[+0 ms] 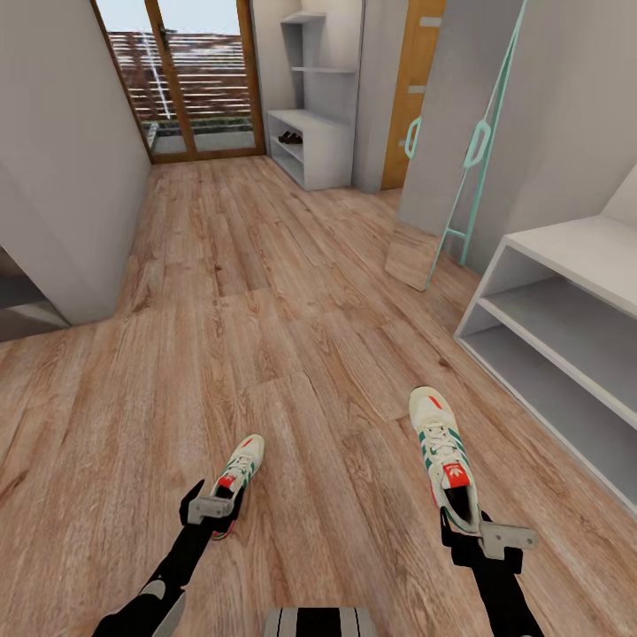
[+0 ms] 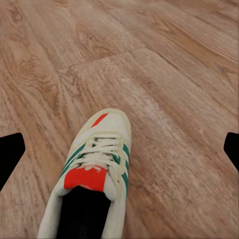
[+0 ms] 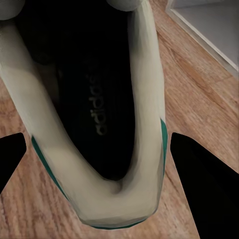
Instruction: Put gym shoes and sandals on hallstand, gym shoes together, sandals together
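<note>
Two white gym shoes with green stripes lie toes-away on the corridor floor (image 1: 265, 292). My left gripper (image 1: 217, 522) hovers open above the heel end of the left gym shoe (image 1: 241, 467); in the left wrist view this shoe (image 2: 97, 169) lies well below the spread fingers (image 2: 10, 154). My right gripper (image 1: 464, 531) is shut on the heel collar of the right gym shoe (image 1: 440, 442), with the fingers (image 3: 199, 189) hugging both sides of that shoe (image 3: 94, 114). The hallstand (image 1: 575, 257) stands at the right. The sandals are on a low tier of the far white shelving unit.
A slim teal frame (image 1: 469, 177) leans on the right wall beyond the hallstand. A second white shelving unit (image 1: 310, 146) stands far down the corridor by a glazed door (image 1: 190, 80), with small dark things (image 1: 289, 137) on a low tier. A grey wall corner (image 1: 71, 177) juts in at left.
</note>
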